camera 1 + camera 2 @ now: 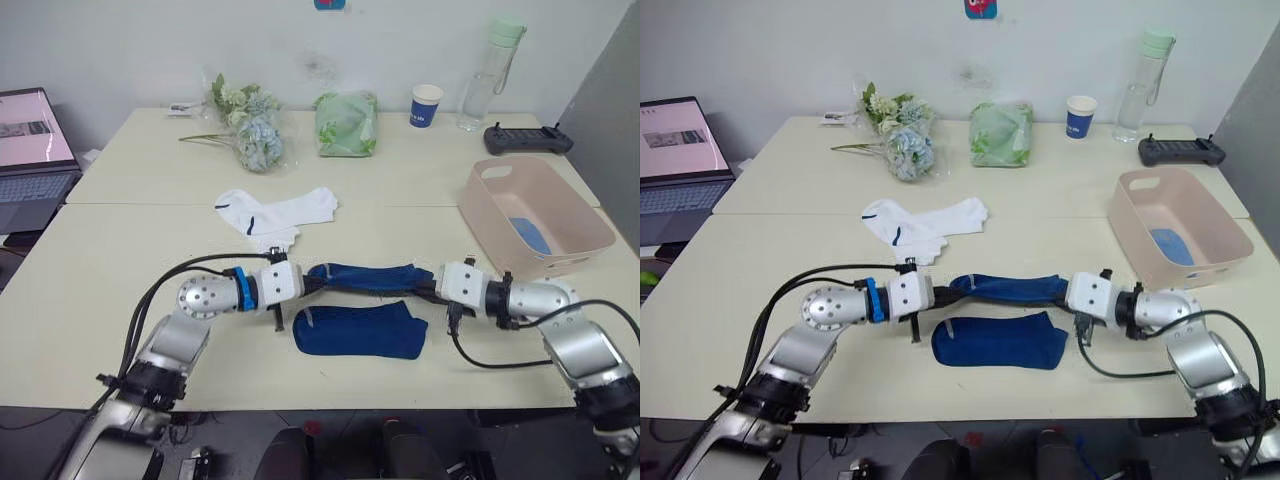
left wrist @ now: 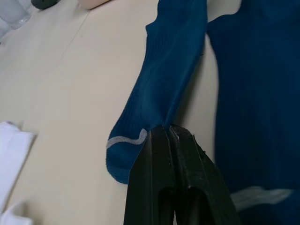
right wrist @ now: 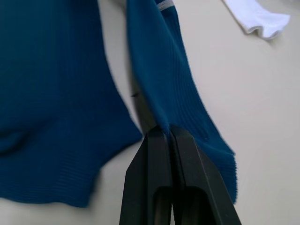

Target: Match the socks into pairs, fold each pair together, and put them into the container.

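Observation:
A dark navy sock (image 1: 368, 277) hangs stretched between my two grippers, just above the table. My left gripper (image 1: 312, 283) is shut on its left end and my right gripper (image 1: 428, 287) is shut on its right end; both pinches show close up (image 2: 165, 127) (image 3: 166, 127). The second navy sock (image 1: 360, 333) lies flat on the table just in front of the held one. Two white socks (image 1: 277, 213) lie overlapped farther back, left of centre. The pink container (image 1: 580, 213) stands at the right, with a light blue sock (image 1: 531, 236) inside it.
At the table's back stand a flower bunch (image 1: 250, 128), a pale green bag (image 1: 346, 124), a blue-and-white paper cup (image 1: 426, 105), a clear bottle (image 1: 482, 88) and a black controller (image 1: 527, 139). A laptop (image 1: 33, 160) sits at the far left.

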{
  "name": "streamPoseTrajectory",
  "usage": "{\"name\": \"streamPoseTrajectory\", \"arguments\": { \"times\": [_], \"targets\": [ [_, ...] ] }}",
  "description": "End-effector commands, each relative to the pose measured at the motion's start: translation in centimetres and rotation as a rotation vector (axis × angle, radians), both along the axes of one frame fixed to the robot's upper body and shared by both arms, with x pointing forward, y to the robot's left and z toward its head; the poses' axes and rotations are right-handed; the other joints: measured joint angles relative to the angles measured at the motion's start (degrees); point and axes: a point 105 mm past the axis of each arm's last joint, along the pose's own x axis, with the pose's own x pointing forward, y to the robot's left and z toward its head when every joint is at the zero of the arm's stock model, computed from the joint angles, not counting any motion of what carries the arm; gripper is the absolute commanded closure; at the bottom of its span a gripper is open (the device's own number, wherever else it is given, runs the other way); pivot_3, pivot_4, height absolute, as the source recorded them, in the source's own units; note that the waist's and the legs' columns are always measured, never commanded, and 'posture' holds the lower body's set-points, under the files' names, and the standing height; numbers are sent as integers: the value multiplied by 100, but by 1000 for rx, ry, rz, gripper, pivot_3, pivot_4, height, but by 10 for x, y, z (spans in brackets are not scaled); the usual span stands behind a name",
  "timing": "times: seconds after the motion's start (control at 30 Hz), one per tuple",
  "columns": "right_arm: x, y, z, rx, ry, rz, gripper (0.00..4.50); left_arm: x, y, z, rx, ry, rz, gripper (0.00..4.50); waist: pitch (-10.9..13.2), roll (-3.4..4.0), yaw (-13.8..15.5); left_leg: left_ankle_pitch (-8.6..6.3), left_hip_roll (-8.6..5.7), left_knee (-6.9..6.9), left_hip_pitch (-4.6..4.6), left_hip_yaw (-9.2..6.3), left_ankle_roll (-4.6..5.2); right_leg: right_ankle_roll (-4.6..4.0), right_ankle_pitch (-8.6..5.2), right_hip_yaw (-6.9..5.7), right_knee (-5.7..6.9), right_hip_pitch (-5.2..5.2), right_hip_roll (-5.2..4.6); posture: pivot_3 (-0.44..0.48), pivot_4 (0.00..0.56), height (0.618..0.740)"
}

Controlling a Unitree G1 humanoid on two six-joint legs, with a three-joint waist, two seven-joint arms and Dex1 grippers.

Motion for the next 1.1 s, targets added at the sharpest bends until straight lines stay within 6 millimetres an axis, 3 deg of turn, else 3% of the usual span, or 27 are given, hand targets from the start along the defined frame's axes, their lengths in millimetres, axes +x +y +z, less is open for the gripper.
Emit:
{"name": "streamPoseTrajectory", "arguments": {
  "times": [0.03,0.2,0.53,0.8,1.1],
  "targets": [
    [-7,4,29,30,-90,14,4463,-8,7,26,0,-91,-10,4500,0,0,-4,0,0,-1,2,0,0,0,0,1,0,0,0,0,150,740],
    [-30,9,26,0,-78,77,4463,-34,8,30,-5,-79,-50,4500,-1,1,9,-1,1,-5,1,-3,1,1,-1,-3,-10,4,-1,0,150,740],
    [-58,20,11,-2,-2,107,4463,-63,8,7,19,-19,-59,4500,0,0,11,-2,0,-4,7,-1,3,1,-1,-3,-7,10,2,0,150,740],
    [-62,20,-8,-33,29,108,4463,-65,11,4,37,-14,-54,4500,0,0,10,-2,0,-5,8,0,4,1,-1,-4,-7,10,3,0,150,740],
    [-66,21,-13,-44,66,133,4463,-67,17,-5,81,0,-51,4500,0,0,9,-2,0,-4,9,-1,4,2,-1,-5,-7,11,5,0,150,740]
  ]
}}
